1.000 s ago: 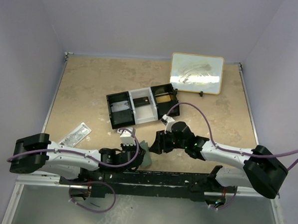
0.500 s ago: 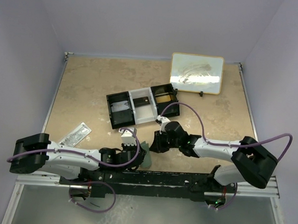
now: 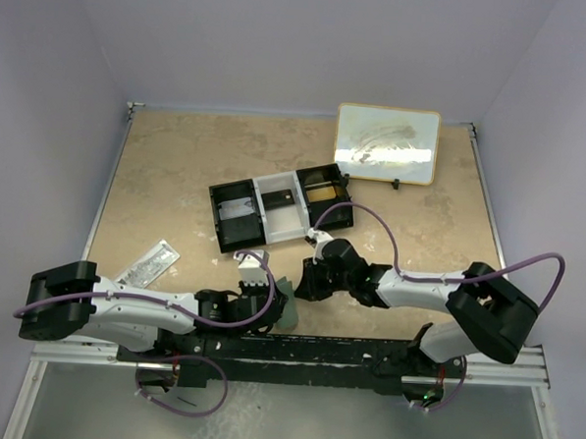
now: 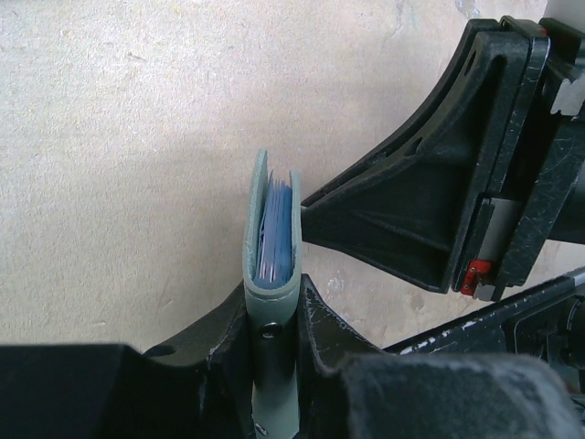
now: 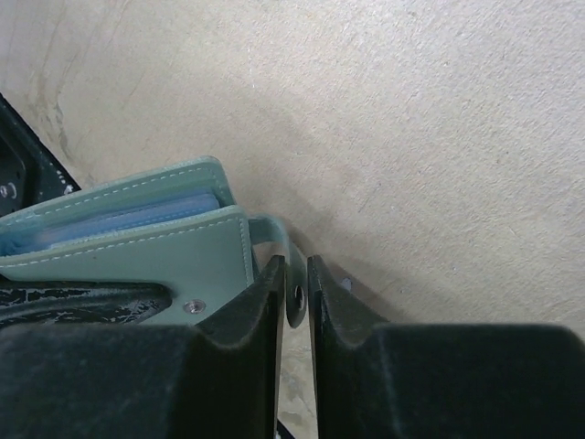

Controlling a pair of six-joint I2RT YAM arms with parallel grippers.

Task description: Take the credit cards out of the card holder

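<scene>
The card holder [image 3: 288, 305] is a grey-green wallet standing on its edge near the table's front. My left gripper [image 3: 271, 305] is shut on its spine end [image 4: 272, 274]. Light blue pockets [image 4: 275, 229] show between the slightly parted covers; no credit card shows there. My right gripper [image 3: 307, 279] is shut on the wallet's snap strap [image 5: 294, 294], which sticks out past the cover [image 5: 146, 251]. The right gripper's finger [image 4: 393, 219] touches the wallet's right cover in the left wrist view. An orange-tan flat thing [image 3: 322, 193] lies in the tray's right compartment.
A black-and-white three-compartment tray [image 3: 274, 216] stands just behind the grippers. A long clear packet [image 3: 148, 263] lies at the left. A framed white board [image 3: 387, 144] leans at the back right. The black base rail [image 3: 296, 349] runs along the near edge.
My right arm has come down a little, and its gripper has closed on the wallet's strap. The left arm and the wallet have not moved.
</scene>
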